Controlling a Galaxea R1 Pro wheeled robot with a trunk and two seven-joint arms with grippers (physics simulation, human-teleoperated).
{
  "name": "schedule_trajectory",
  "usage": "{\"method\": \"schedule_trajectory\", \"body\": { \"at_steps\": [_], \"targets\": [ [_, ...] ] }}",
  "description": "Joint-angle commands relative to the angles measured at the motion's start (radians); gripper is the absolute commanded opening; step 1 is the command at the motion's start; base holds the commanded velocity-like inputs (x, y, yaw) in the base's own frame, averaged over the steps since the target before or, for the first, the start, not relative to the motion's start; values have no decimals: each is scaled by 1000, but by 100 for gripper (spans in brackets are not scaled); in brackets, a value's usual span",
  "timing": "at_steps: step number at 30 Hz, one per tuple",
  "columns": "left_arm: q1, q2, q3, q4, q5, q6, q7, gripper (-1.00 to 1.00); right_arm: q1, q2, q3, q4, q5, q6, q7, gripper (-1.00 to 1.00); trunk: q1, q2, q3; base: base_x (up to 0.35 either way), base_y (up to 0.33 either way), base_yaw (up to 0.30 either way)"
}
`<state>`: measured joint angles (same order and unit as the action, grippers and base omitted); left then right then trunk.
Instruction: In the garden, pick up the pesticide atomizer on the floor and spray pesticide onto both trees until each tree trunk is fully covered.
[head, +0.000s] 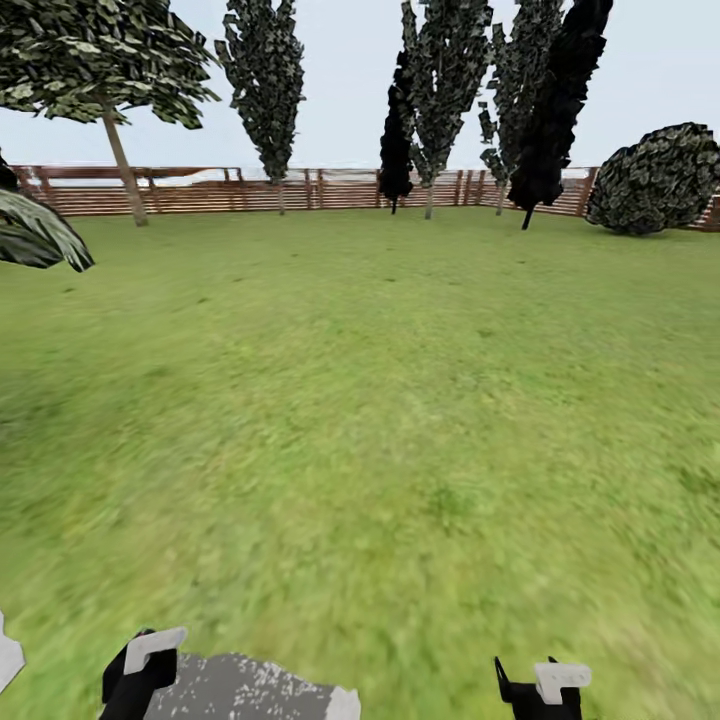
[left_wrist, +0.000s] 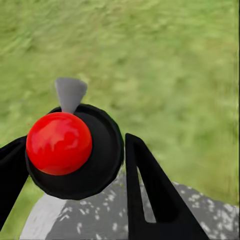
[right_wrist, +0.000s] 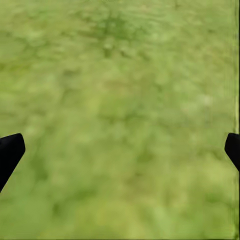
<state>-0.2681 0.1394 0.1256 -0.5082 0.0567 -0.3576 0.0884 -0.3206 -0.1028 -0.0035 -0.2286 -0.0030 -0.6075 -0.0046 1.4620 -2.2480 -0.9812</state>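
Two black fingers (left_wrist: 150, 195) of the left gripper (left_wrist: 70, 175) stand on either side of the pesticide atomizer (left_wrist: 75, 150), a black round-bodied sprayer with a glossy red ball on top and a small grey cone nozzle; the jaws are narrow and appear to hold its body, one finger on each side, the nozzle pointing away over the grass; beneath it shows a grey speckled stone slab on the grass. The right gripper (right_wrist: 120, 150) carries nothing; its two dark fingertips (right_wrist: 10, 150) sit at the far edges of the right wrist view with bare grass between them, so these jaws are wide.

In the head view the left gripper (head: 140, 665) and the right gripper (head: 545, 690) sit low at the bottom edge, above the blotchy green grass floor (head: 380, 420); the lawn runs far out to a brown fence of horizontal wooden slats (head: 230, 190). Along the fence stand several slim dark-leaved trees (head: 445, 90), a round dark bush (head: 655, 180) and a broad-crowned tree with a thin leaning stem (head: 120, 150); I cannot make out a thick grey-brown trunk among them.

By my judgement the picking up is done and the robot is on its way to search for the first tree; no spraying can begin yet. The next move calls for turning or driving until a thick trunk comes near, then aiming the nozzle at the bark.
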Motion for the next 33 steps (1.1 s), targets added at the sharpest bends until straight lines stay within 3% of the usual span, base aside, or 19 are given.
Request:
{"method": "schedule_trajectory", "body": {
  "at_steps": [1,33],
  "targets": [
    [0,0,0,0,0,0,0,-100,0,0,0,0,0,0,0,100,0,0,0,175,-228,-300],
    [0,0,0,0,0,0,2,-100,0,1,2,3,-3,3,6,100,0,0,0,202,-221,-300]
  ]
}}
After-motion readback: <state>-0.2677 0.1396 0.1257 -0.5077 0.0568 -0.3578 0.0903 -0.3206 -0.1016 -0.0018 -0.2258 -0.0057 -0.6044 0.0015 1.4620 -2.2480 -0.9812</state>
